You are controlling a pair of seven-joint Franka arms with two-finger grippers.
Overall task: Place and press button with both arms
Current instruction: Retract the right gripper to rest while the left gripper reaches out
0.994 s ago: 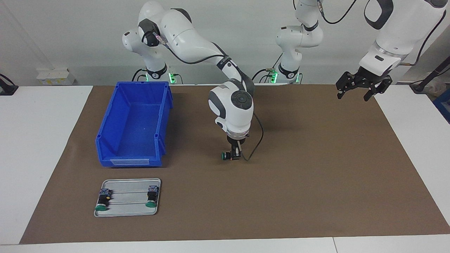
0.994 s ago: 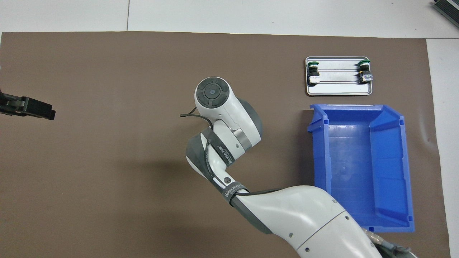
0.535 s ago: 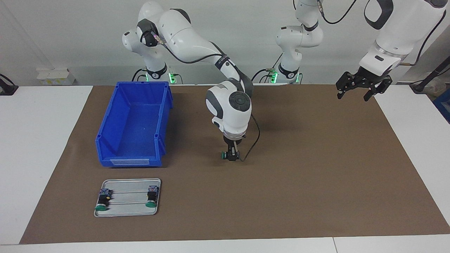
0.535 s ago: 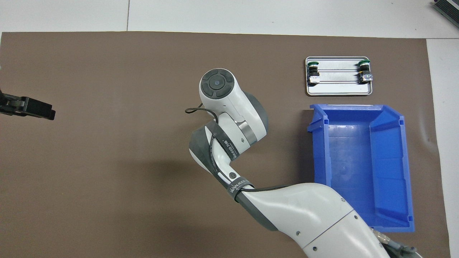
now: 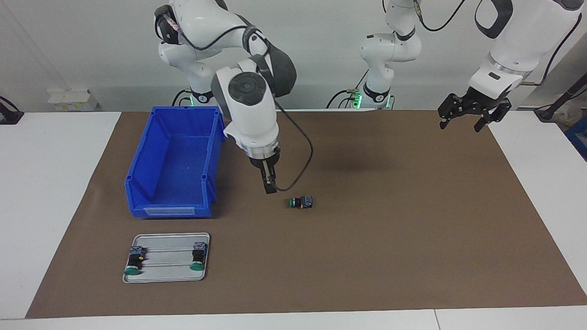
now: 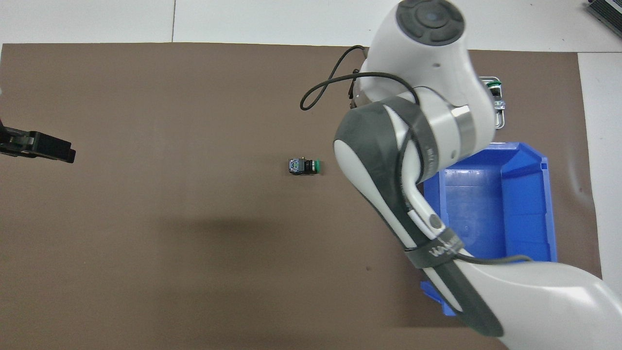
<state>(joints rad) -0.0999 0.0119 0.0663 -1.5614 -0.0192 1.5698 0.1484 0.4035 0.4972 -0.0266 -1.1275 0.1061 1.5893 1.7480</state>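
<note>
the button (image 5: 300, 202) lies on its side on the brown mat (image 5: 412, 229), mid-table, free. the right gripper (image 5: 268, 183) hangs empty above the mat near it, fingers mostly open; the left gripper (image 5: 472, 111) waits spread wide. pressed sideways, the button could roll or skid.

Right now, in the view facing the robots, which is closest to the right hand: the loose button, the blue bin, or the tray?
1. Loose button, lying on the mat just below the raised right hand.
2. Blue bin, toward the right arm's end.
3. Tray, farther from the robots than the bin.
</note>
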